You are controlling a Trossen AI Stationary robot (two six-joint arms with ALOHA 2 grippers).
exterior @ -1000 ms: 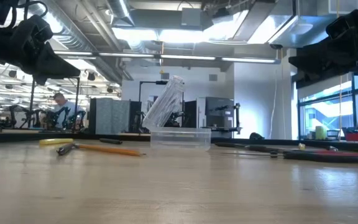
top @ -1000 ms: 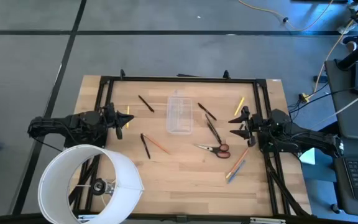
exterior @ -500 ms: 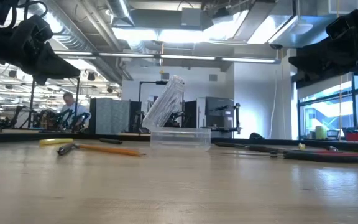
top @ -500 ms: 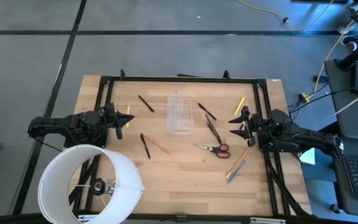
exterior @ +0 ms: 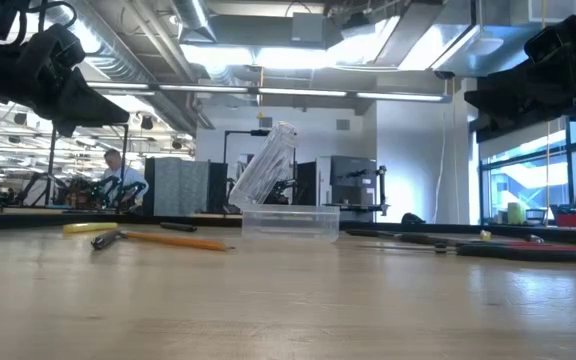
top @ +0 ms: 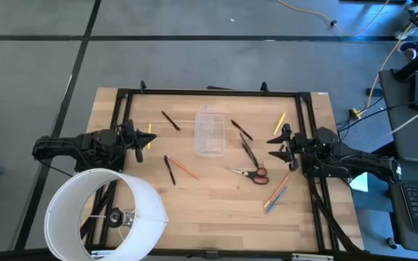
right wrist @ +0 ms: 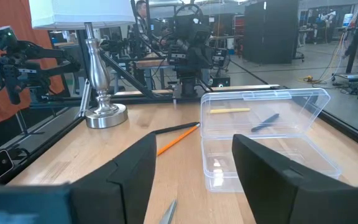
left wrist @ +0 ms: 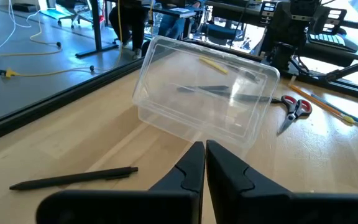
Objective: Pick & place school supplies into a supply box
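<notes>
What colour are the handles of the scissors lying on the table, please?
Red. The scissors show their handles best in the left wrist view.

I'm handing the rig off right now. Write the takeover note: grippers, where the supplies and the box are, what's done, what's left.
Left gripper: shut, empty, at the table's left edge. Right gripper: open, empty, at the right edge.
Clear plastic supply box: table centre, lid open, nothing inside.
Loose on the table: red-handled scissors right of centre, black pens and left of the box, orange pencil, yellow pencil near the right gripper, orange and blue pencils below it.
Done: nothing packed. Left: everything.
</notes>
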